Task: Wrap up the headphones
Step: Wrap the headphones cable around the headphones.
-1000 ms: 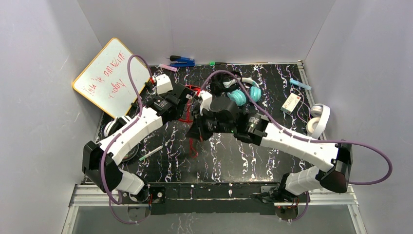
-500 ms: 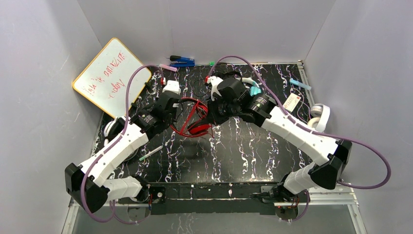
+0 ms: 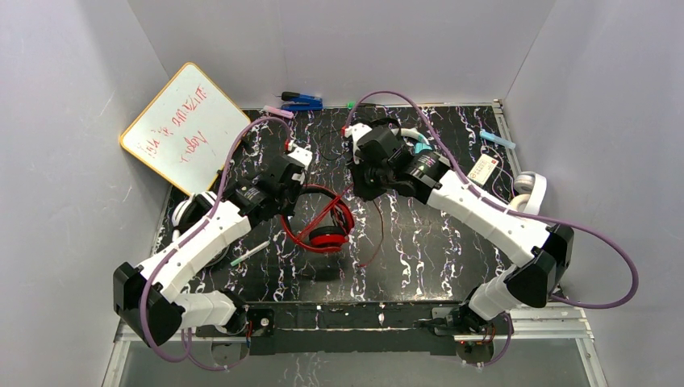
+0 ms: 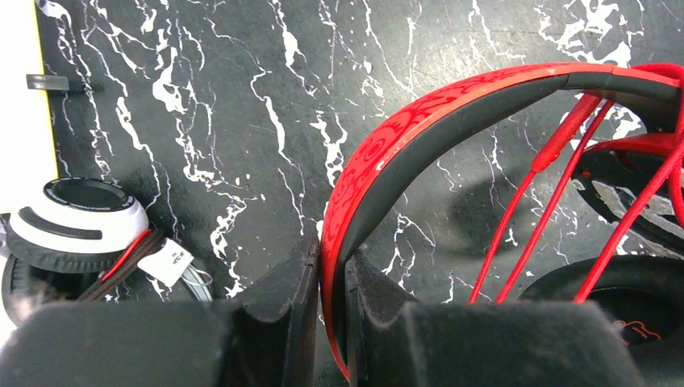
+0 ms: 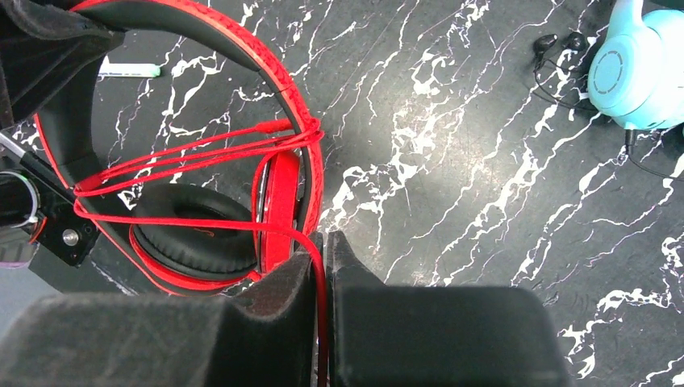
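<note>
Both arms (image 3: 206, 234) (image 3: 492, 214) inward, end effectors (image 4: 331, 262) (image 5: 323, 246) tight on red headphones (image 3: 327, 235).

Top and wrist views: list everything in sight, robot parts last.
red headphones: one, red and black, centre
red cord: one, red, looped round their band
teal headphones: one, teal, far centre
white-and-black headphones: one, left edge
white headphones: one, white, right edge
whiteboard: one, yellow-framed, leaning on left wall
pink marker: one, far edge
blue tool: one, far edge
light blue marker: one, far right
white box: one, red label, right side
white marker: one, green tip, near left
left gripper: one, black, shut on red headphones' band
right gripper: one, black, shut on red cord
</note>
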Motion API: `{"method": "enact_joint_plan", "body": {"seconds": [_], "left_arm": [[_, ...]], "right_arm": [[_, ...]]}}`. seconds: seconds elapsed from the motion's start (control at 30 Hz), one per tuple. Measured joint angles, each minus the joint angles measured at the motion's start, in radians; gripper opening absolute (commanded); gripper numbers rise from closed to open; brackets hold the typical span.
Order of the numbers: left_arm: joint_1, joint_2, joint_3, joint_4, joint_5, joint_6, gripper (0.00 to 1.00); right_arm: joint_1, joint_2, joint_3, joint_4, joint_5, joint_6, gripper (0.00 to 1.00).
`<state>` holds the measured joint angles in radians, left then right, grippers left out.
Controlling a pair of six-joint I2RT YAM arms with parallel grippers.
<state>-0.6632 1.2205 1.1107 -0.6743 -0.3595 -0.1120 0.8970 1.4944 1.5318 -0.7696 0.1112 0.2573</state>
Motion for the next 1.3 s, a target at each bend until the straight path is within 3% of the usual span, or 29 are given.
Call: {"method": "enact_joint_plan", "body": {"seconds": [0.27, 0.6, 0.9, 1.3], "left_arm": [[0.0, -0.011, 0.039, -0.044, 0.073, -0.014, 0.0], [-0.001, -0.1, 0.107, -0.064, 0.205, -0.069, 0.0], [-0.001, -0.108, 0.197, -0.101, 0.406, -0.18, 0.0], [-0.002, -0.107, 0.391, -0.146, 0.491, -0.362, 0.0]], "right_arm": [[-0.05, -0.009, -0.044, 0.023, -0.024, -0.012, 0.12], [-0.214, -0.091, -0.227, 0.142, -0.312, -0.01, 0.12], [-0.271, -0.219, -0.394, 0.314, -0.562, 0.005, 0.13], [-0.285, -0.373, -0.544, 0.589, -0.672, 0.073, 0.09]]}}
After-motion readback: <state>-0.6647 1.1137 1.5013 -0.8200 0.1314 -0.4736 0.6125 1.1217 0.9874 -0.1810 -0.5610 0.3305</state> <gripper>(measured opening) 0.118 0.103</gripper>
